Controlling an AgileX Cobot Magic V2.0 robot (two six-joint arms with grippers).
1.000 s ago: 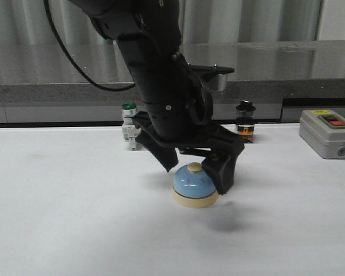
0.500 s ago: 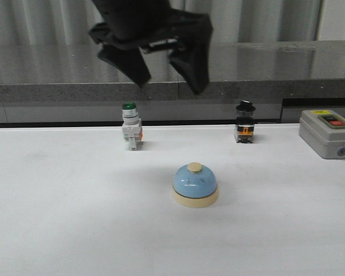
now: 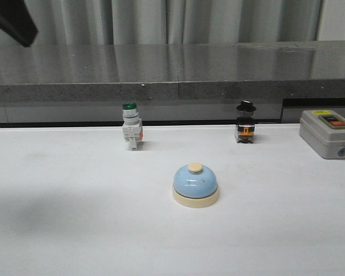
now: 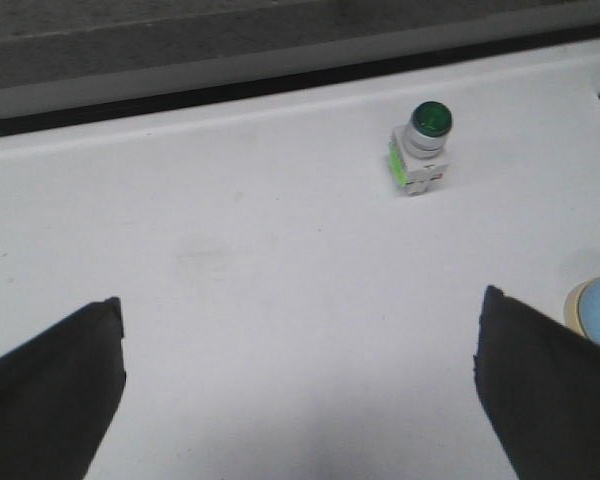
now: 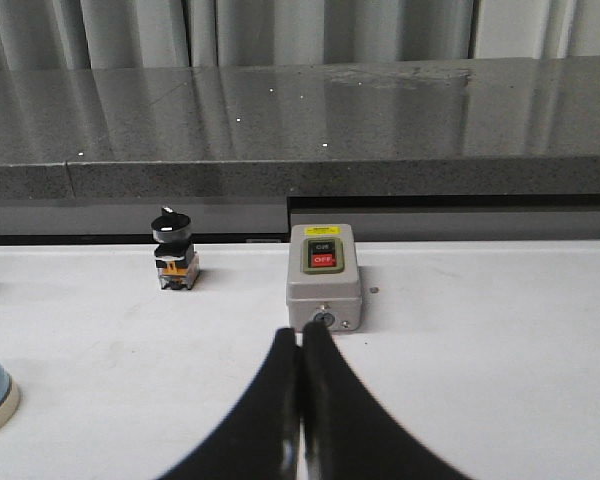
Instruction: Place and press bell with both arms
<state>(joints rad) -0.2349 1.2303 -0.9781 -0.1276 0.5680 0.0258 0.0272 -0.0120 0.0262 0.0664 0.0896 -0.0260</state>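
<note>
Light-blue dome on the bell (image 3: pixel 195 184), with cream base and cream button, set on a plain white surface (image 3: pixel 75 218). Green cap on the white switch (image 3: pixel 131 133) with a touch of orange low at its side; black knob on the selector (image 3: pixel 245 122) over an orange and black body; grey box (image 3: pixel 328 133) with one red and one green button under a yellow label. Black on both the left end effector (image 4: pixel 300 390) and the right end effector (image 5: pixel 301 420), speckled dark grey on the counter (image 3: pixel 172 69) behind, pale grey folds in the curtain (image 3: pixel 161 22).
</note>
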